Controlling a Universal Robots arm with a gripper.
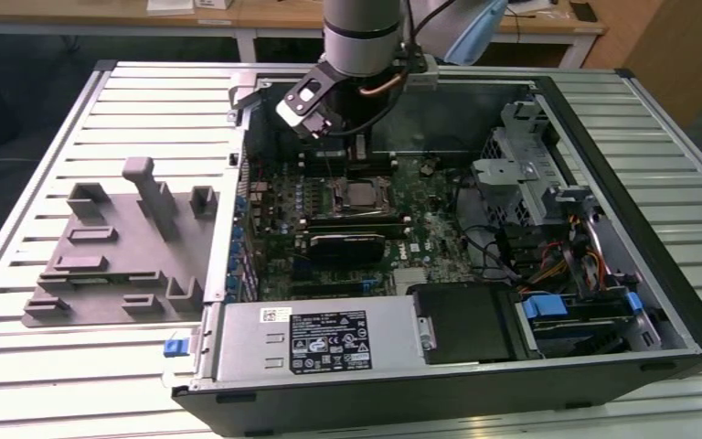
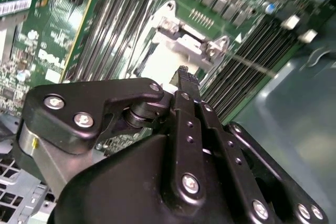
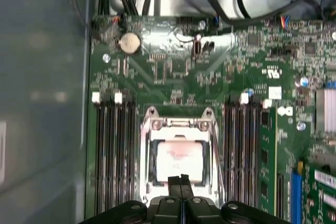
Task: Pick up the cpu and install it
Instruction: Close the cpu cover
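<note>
In the socket (image 3: 177, 125) on the board (image 3: 173, 69): cpu (image 3: 177, 160) sits flat inside the metal frame. Gripper (image 3: 181, 179) is over the cpu's edge, fingers pressed together, nothing held. Can't tell if it touches.

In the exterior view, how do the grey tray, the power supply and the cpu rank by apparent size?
1. grey tray
2. power supply
3. cpu, clearly the smallest
</note>
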